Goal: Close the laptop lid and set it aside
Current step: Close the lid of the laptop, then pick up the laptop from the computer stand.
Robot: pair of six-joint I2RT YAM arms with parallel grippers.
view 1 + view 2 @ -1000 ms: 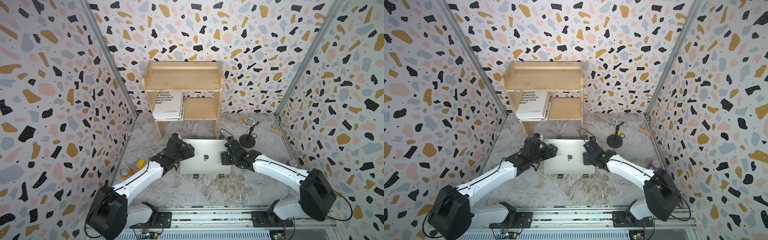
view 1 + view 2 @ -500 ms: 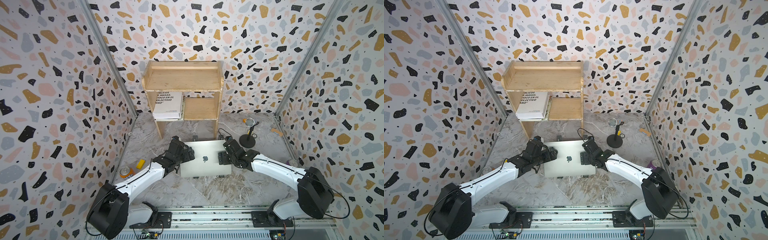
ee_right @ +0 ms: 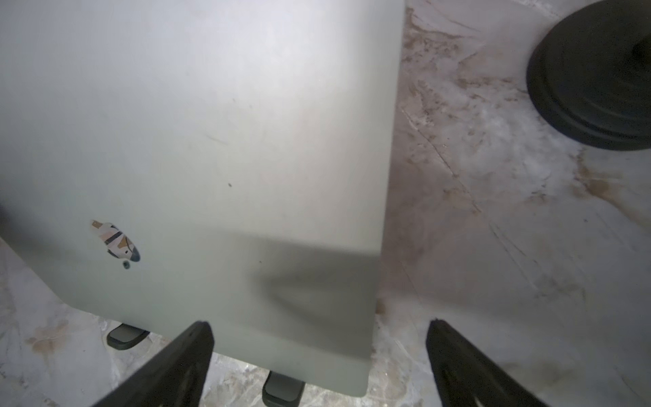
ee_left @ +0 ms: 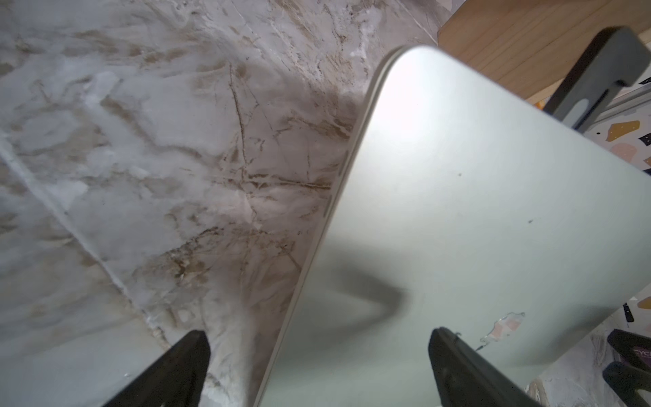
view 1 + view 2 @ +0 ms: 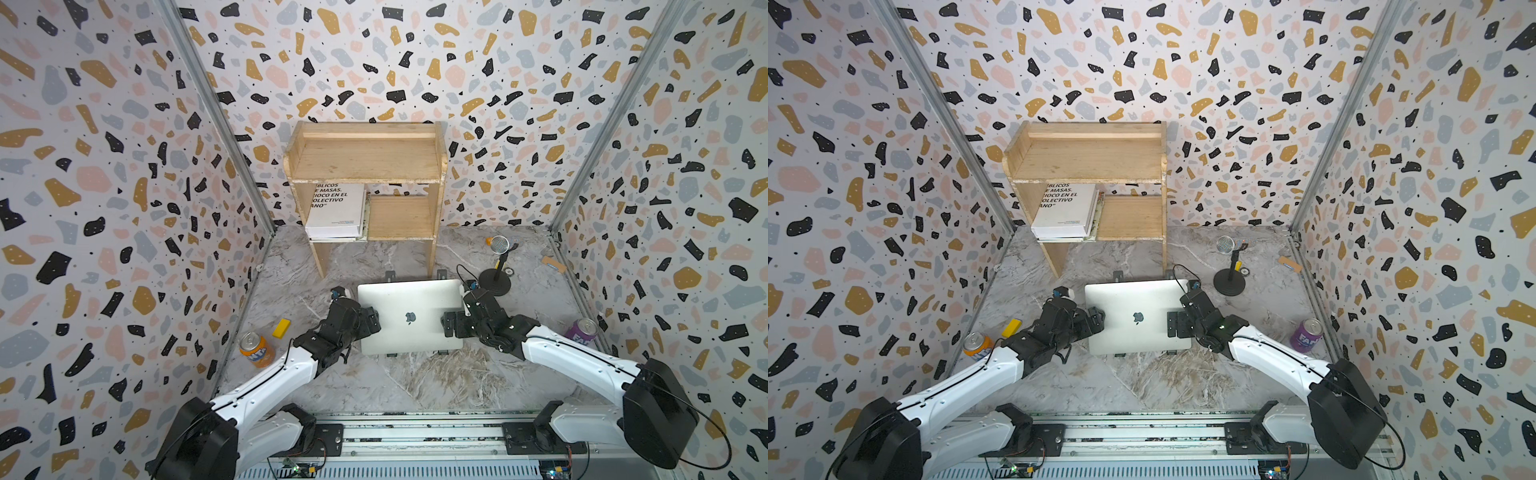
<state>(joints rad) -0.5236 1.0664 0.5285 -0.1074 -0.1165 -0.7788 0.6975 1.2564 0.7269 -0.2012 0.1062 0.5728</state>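
Note:
The silver laptop (image 5: 409, 299) lies shut on a black stand in mid table, in both top views (image 5: 1138, 299). The laptop lid (image 5: 428, 328) is down, its apple logo facing up. My left gripper (image 5: 371, 320) hovers at the laptop's left edge, open. In the left wrist view the left gripper (image 4: 314, 338) straddles that edge of the laptop (image 4: 475, 211), holding nothing. My right gripper (image 5: 451, 325) is at the right edge, open. In the right wrist view the right gripper (image 3: 319, 327) straddles the edge of the laptop (image 3: 211, 123).
A wooden shelf (image 5: 365, 162) with a white book (image 5: 336, 208) stands behind the laptop. A microphone on a round base (image 5: 496, 280) is at the back right. An orange can (image 5: 255, 349) and yellow block (image 5: 281, 327) sit left, a purple can (image 5: 582, 332) right.
My left gripper has slid from the laptop's far left corner toward the middle of its left edge. The right gripper has shifted slightly nearer. The laptop has shifted slightly nearer.

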